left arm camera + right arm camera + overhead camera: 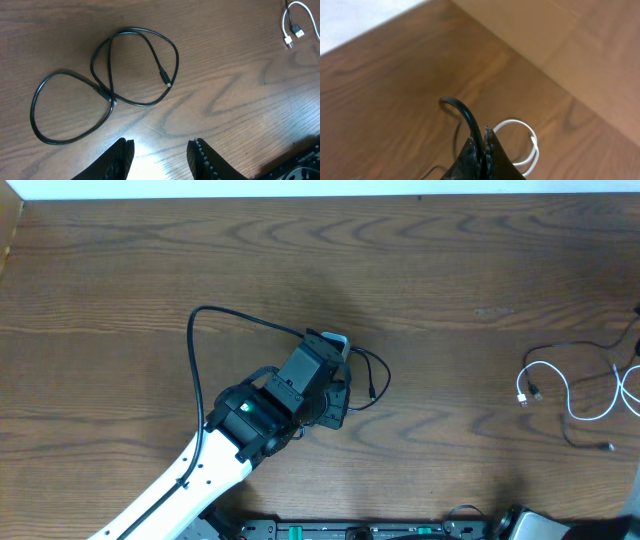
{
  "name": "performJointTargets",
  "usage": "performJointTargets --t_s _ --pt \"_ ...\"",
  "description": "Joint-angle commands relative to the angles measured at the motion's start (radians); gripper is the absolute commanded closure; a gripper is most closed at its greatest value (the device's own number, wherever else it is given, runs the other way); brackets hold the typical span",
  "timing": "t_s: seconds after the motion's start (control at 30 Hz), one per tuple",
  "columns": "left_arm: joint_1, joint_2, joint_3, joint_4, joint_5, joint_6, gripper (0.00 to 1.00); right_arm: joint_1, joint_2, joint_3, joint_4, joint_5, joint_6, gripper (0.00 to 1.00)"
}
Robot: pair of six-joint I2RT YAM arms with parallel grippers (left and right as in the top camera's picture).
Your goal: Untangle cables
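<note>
A black cable (176,57) lies on the wooden table in overlapping loops, both plug ends resting inside the loops. My left gripper (161,145) hovers just short of it, open and empty; in the overhead view this gripper (325,380) covers part of the cable (240,314). A white cable (568,392) and a second thin black cable (590,443) lie tangled at the table's right edge. My right gripper (485,131) is shut on that black cable (462,112), which arches up out of its jaws, with a loop of the white cable (532,142) on the table below. The overhead view does not show the right gripper.
The left arm (190,475) reaches in from the bottom left. The table's far edge meets a white wall (300,188). In the right wrist view the table ends at a light wooden board (560,45).
</note>
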Motion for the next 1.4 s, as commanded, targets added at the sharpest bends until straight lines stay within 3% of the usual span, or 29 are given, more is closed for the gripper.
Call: performJointTargets --t_s 0.0,0.23,0.37,0.43,0.47,0.53,0.6,0.77,1.1,1.37 --pt "0.001 -0.007 0.009 -0.003 -0.019 -0.014 0.60 -0.069 0.007 0.006 -0.006 0.026 0.148 0.99" --pt "0.001 -0.007 0.009 -0.003 -0.027 -0.027 0.60 -0.109 0.007 0.006 0.008 -0.057 0.229 0.96" --pt "0.001 -0.007 0.009 -0.003 -0.043 -0.032 0.60 -0.107 0.008 0.006 0.065 -0.287 0.229 0.62" --pt "0.001 -0.007 0.009 -0.003 -0.043 -0.032 0.60 -0.104 0.008 0.006 0.086 -0.408 0.229 0.52" --pt "0.001 -0.007 0.009 -0.004 -0.046 -0.032 0.60 -0.099 0.008 0.006 0.094 -0.469 0.229 0.51" --pt "0.001 -0.007 0.009 -0.007 -0.071 -0.036 0.60 -0.083 0.008 0.006 0.101 -0.576 0.212 0.62" --pt "0.001 -0.007 0.009 -0.019 -0.117 -0.046 0.59 -0.058 0.008 0.005 0.099 -0.669 0.192 0.66" --pt "0.035 -0.007 0.009 -0.079 -0.233 -0.116 0.58 0.042 0.016 0.005 0.040 -0.763 0.154 0.64" --pt "0.239 -0.007 0.009 -0.208 -0.244 -0.163 0.57 0.397 0.155 0.005 -0.184 -0.768 0.068 0.66" --pt "0.408 -0.007 0.009 -0.287 -0.244 -0.227 0.57 0.711 0.371 0.005 -0.236 -0.815 0.014 0.56"
